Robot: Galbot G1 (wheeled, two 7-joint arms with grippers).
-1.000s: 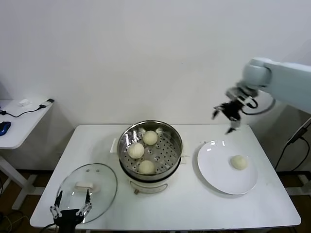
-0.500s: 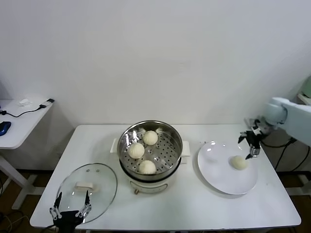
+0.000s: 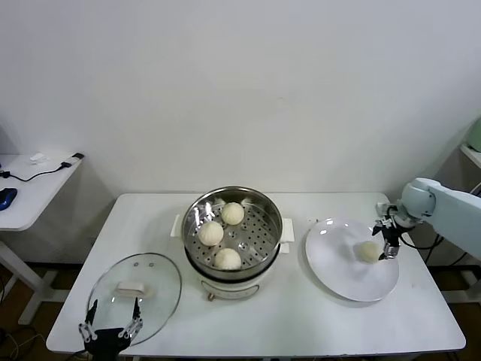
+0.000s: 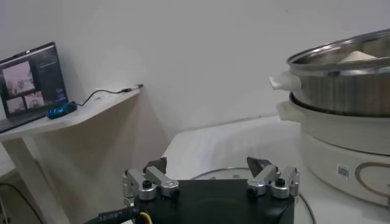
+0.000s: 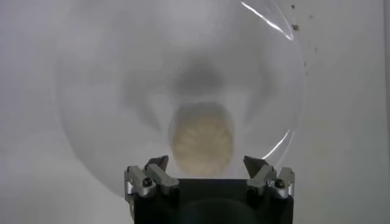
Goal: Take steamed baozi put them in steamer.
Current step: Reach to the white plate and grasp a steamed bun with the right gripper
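A: Cream-white, the last steamed baozi [image 3: 367, 251] sits alone on the white plate [image 3: 334, 263], right of the steamer [image 3: 233, 226], which holds three.

B: Which arm is nearer?

A: The right gripper [image 3: 388, 239], fingers spread, poised just right of it, the bun not yet between them. The left gripper [image 3: 110, 326] waits spread, near-left by the glass lid [image 3: 154, 289].
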